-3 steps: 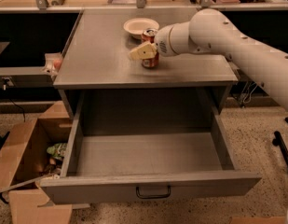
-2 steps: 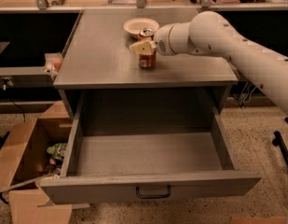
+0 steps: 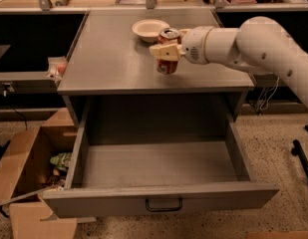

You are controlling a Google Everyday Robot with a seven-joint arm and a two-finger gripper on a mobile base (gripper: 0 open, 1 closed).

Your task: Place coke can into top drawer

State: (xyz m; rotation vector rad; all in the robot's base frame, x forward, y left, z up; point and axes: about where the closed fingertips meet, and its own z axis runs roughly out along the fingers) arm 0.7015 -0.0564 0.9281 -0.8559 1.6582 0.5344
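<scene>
The coke can, red with a silver top, stands in my open gripper on the grey cabinet top, near its front edge. A cream finger crosses the can's front; the gripper is closing on the can. The white arm reaches in from the right. The top drawer stands pulled wide open below and in front of the can. Its inside shows bare and its small dark handle is at the centre of the front panel.
A white bowl sits on the cabinet top just behind the can. A brown cardboard box with items in it stands open on the floor to the left of the drawer. A shelf with clutter runs along the back.
The can has shifted slightly right and forward. The drawer and the bowl have not moved.
</scene>
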